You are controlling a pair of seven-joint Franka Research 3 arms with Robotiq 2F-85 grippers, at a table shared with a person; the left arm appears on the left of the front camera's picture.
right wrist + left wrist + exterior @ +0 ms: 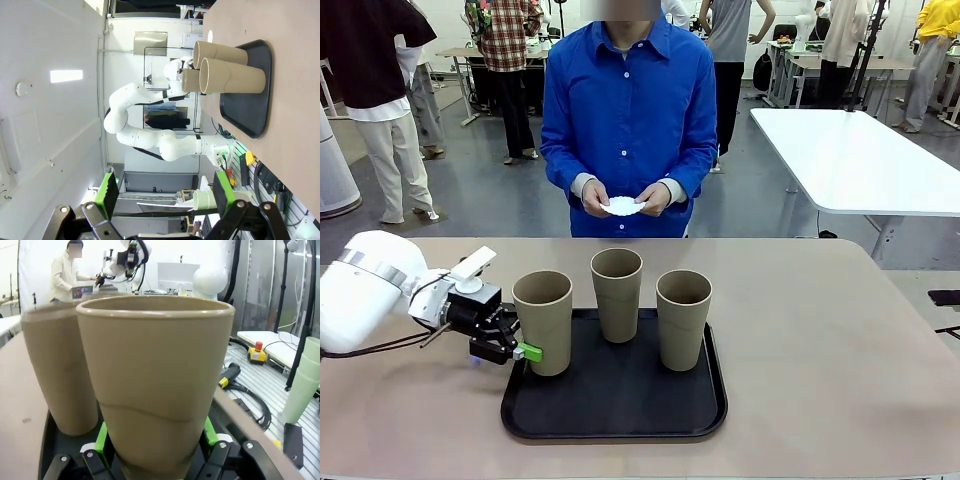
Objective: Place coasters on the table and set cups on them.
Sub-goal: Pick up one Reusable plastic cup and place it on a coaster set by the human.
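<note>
The left gripper (528,348) is clamped low on the left cup (544,320), which is at the left edge of the black tray (620,415). In the left wrist view the green pads (102,439) press against both sides of the tapered wall near the base. This is probably the best place to grip, since the cup is narrowest there and the jaws can span it. The cup is upright with its base just coming off the tray, so by the look of it the lift has begun.

The middle cup (617,293) sits toward the tray's far edge and the right cup (683,318) toward its right edge. The cups are close together but not touching, which leaves room for fingers to slide in beside each one. The tray lies near the front edge of the table (820,330), a little left of its middle.

The right gripper (166,192) is held with its jaws wide and nothing between them, and its camera looks across at the tray from the side.

At the table's far edge the person's hands (656,197) hold a white lacy coaster (623,206) at waist height, above the table and not on it. No coaster shows on the tabletop, but the left arm hides part of it. The cup only has to wait for the person to lay one down if none lies hidden there.
</note>
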